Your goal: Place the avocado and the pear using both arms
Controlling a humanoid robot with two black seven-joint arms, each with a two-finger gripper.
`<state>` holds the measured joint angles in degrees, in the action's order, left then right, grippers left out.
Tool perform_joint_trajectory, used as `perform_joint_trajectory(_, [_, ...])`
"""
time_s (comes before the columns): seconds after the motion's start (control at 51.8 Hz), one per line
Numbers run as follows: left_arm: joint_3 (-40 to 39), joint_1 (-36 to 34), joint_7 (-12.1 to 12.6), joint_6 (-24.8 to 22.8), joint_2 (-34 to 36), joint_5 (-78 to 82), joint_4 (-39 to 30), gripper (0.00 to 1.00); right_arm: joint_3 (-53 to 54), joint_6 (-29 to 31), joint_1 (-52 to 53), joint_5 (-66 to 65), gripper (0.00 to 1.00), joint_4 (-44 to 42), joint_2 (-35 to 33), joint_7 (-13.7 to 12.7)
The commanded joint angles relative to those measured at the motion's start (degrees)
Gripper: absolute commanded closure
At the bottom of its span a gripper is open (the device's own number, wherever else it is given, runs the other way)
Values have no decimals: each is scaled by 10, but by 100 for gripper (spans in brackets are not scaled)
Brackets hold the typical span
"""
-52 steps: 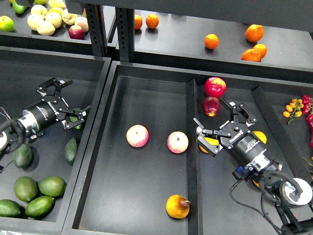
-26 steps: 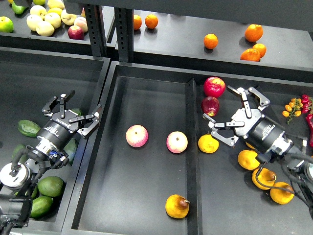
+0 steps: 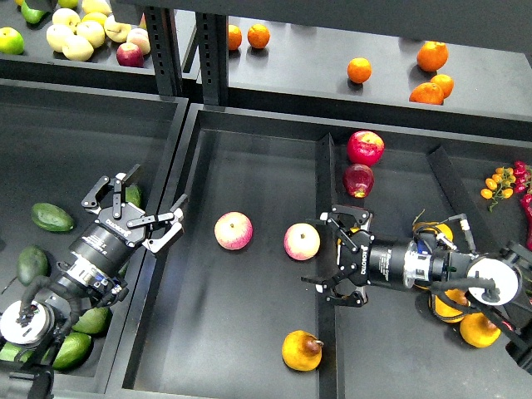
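Note:
The pear (image 3: 301,350), orange-yellow with a short stem, lies at the front of the middle tray (image 3: 249,158). A dark green avocado (image 3: 51,218) lies in the left bin, another (image 3: 32,263) sits below it, and a third (image 3: 132,196) peeks out behind my left gripper. My left gripper (image 3: 140,209) is open and empty above the left bin's right wall. My right gripper (image 3: 331,256) is open, points left and hovers over the divider (image 3: 325,174), right of a pink-and-yellow apple (image 3: 302,241). I see nothing between its fingers.
A second pink-and-yellow apple (image 3: 233,230) lies mid-tray. Two red apples (image 3: 366,147) sit at the back of the right compartment. Yellow pears (image 3: 480,329) lie under my right arm. Lighter green fruits (image 3: 90,320) fill the left bin's front. Oranges (image 3: 359,70) sit on the back shelf.
My right gripper swung left and down to the divider and now covers the yellow fruit that lay there. My left gripper shifted slightly right and up, still open.

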<state>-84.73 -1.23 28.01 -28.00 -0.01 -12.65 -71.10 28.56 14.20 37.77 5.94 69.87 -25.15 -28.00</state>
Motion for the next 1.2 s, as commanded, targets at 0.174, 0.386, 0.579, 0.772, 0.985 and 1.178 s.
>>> perform_joint_trajectory(0.174, [13,4,0,0,0,0,-10,1,-60,35,1,-78,1,-29,7,0])
perform_joint_trajectory(0.386, [18,3,0,0,0,0,-11,1,-111,39,12,-96,1,-32,14,0])
perform_joint_trajectory(0.579, [29,7,0,0,0,0,-25,1,-142,39,14,-110,2,-52,41,0])
perform_joint_trajectory(0.772, [38,7,0,0,0,0,-26,1,-149,40,12,-119,4,-88,51,0])
perform_joint_trajectory(0.985, [54,7,0,0,0,0,-26,1,-163,43,12,-122,4,-145,76,0])
perform_joint_trajectory(1.178, [68,7,0,0,0,0,-26,1,-163,74,12,-122,7,-208,113,0])
